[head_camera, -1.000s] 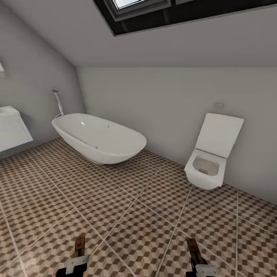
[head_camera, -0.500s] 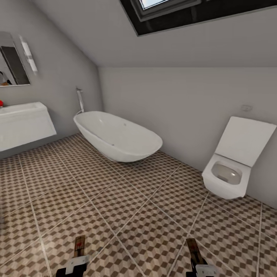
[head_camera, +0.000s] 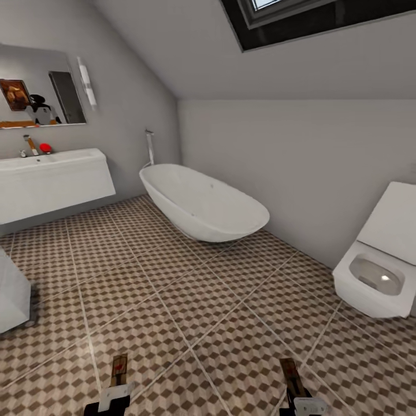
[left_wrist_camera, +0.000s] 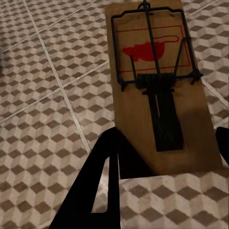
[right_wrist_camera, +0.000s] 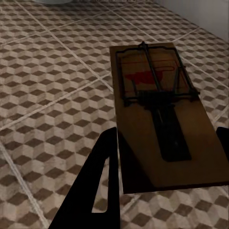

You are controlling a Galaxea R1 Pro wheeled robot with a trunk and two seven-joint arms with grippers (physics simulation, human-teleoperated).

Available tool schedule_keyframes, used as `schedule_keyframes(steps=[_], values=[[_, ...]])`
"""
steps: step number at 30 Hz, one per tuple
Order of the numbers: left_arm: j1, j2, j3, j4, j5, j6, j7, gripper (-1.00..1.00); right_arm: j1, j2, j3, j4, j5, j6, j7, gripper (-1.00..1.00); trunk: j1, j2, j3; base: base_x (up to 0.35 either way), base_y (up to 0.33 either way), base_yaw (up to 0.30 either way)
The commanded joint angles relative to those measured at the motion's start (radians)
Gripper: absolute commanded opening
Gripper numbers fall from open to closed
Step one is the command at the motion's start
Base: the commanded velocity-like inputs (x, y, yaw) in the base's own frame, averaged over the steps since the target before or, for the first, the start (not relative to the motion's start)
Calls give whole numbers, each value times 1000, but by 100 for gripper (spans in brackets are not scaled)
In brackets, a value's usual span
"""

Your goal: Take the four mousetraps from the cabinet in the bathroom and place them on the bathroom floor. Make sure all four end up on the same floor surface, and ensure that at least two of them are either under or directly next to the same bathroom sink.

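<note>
- Since the earlier frames the whole head view has swung left: the bathtub and toilet have slid rightward in the picture while the sink on its white vanity has come mostly into sight. That is the camera turning, not the fixtures moving.
- The left gripper pinches one mousetrap by its near end, the plate sticking out forward above the bathroom floor.
- The right gripper likewise clamps a second mousetrap by its end.
- Both traps hang well apart from the sink, which sits off to the left.
- Risk, as I judge it: each trap is held only at one edge, so a sharp turn or bump could twist it loose, and dropping them here would leave them too far from the sink to count.
</note>
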Motion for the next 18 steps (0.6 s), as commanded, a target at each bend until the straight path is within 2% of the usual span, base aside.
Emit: schedule_keyframes(steps=[1,18], values=[[-1,-1,-5,3,-8,-1,10,-100,0,0,8,0,1,-1,-10,-100,0,0,-1,0,0,285],[-1,0,-5,3,-8,-1,10,-100,0,0,9,0,1,-1,-10,-100,0,0,-8,0,0,285]])
